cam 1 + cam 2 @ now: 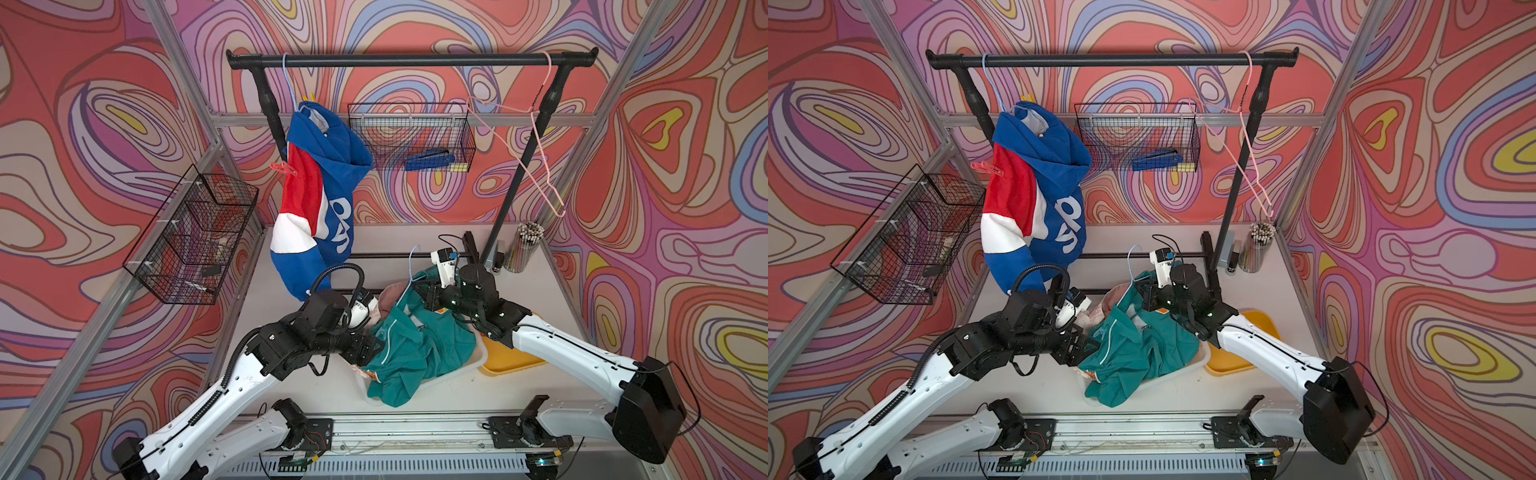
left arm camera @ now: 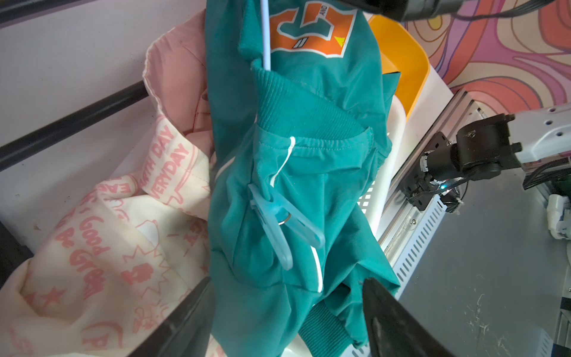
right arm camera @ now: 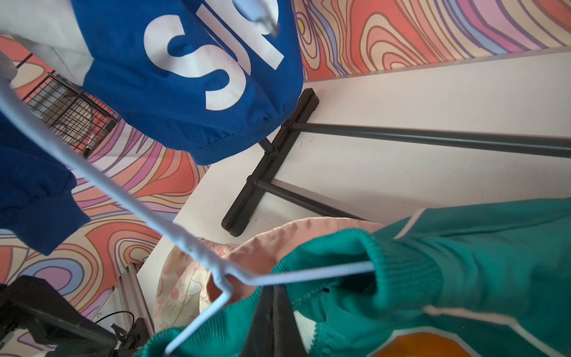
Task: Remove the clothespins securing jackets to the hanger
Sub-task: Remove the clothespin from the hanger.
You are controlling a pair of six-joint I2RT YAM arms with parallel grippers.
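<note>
Left wrist view: L gripper (image 2: pixel 288 281) released, jaws wide, straddling teal jacket (image 2: pixel 312 160). Lt-blue clothespin (image 2: pixel 282 227) clipped on its fabric just ahead of tips, not touched. R gripper (image 3: pixel 273 304) clenched on teal jacket near collar, beside lt-blue wire hanger (image 3: pixel 123 197), holding it up over white basket (image 2: pixel 394 154). Pink-cream jacket (image 2: pixel 92 247) lies in basket underneath. I see blue-red-white jacket (image 1: pixel 320 199) hanging from rail (image 1: pixel 415 62), w/ red clothespin (image 1: pixel 284 169) at shoulder, yellow clothespin (image 1: pixel 308 97) at neck.
</note>
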